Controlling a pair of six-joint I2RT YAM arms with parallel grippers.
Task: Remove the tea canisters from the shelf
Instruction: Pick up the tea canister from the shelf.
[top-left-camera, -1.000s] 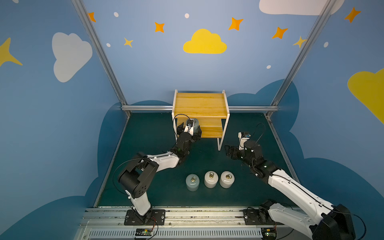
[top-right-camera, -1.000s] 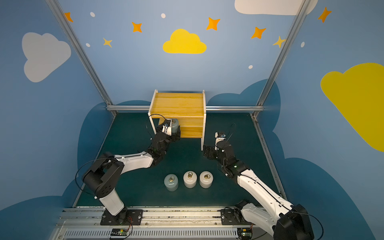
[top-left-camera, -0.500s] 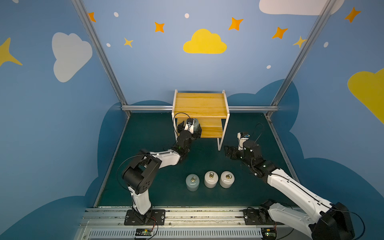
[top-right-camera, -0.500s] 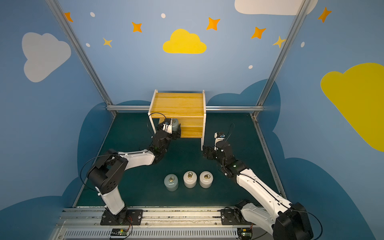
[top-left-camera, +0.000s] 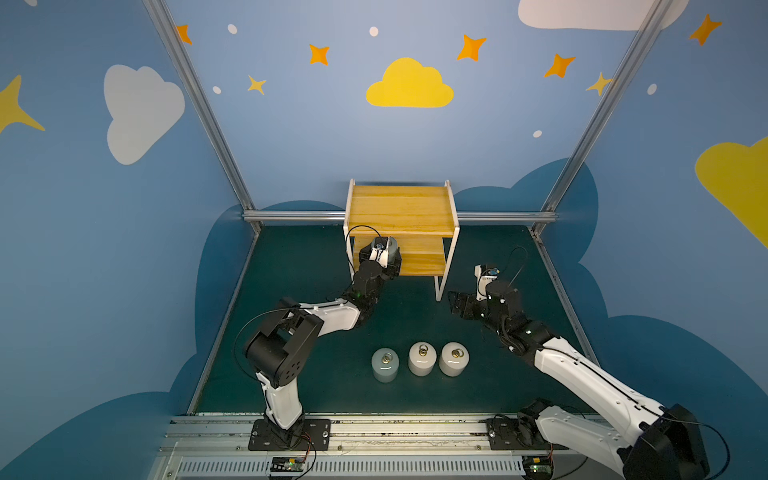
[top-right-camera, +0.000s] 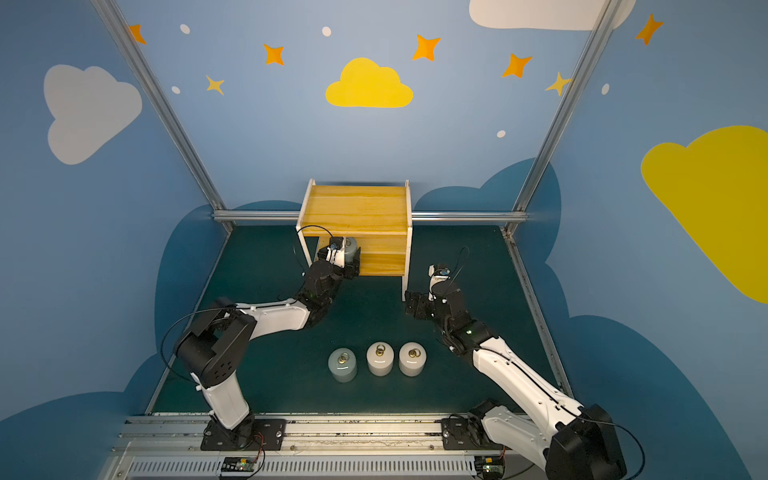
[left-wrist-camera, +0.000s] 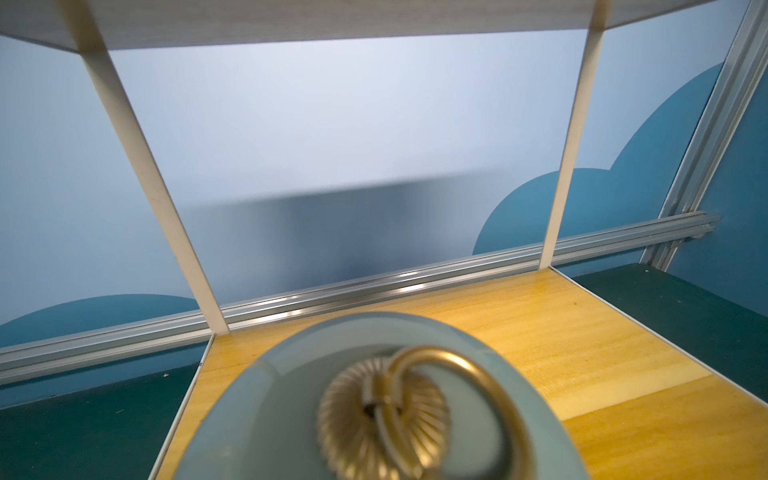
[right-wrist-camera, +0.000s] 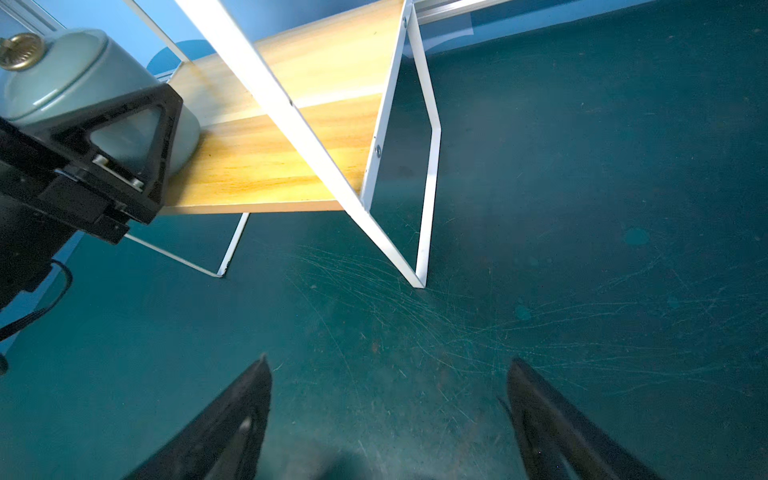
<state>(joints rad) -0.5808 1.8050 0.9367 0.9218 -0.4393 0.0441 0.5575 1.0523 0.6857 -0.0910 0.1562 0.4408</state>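
Note:
One pale grey-blue tea canister (top-left-camera: 391, 244) (top-right-camera: 351, 245) stands at the left end of the shelf's (top-left-camera: 401, 208) (top-right-camera: 357, 208) lower board. My left gripper (top-left-camera: 384, 255) (top-right-camera: 344, 257) reaches in under the top board and is shut on it. In the right wrist view a black left finger (right-wrist-camera: 124, 124) presses on the canister's (right-wrist-camera: 83, 70) side. The left wrist view shows its lid (left-wrist-camera: 291, 395) and brass ring at the bottom. Three more canisters stand on the mat in front: a grey-blue one (top-left-camera: 385, 365) and two white ones (top-left-camera: 422, 359) (top-left-camera: 454, 359). My right gripper (top-left-camera: 457, 305) (right-wrist-camera: 388, 374) hangs open and empty by the shelf's right front leg.
The shelf's white front leg (right-wrist-camera: 419, 274) stands close ahead of my right gripper. Aluminium rails (top-left-camera: 498, 216) run along the back and sides of the green mat (top-left-camera: 291, 270). The shelf's top board (top-right-camera: 357, 195) is bare.
My left gripper's jaws have closed from wide open onto the grey-blue canister on the lower board. The left elbow has shifted slightly. The right arm has barely moved.

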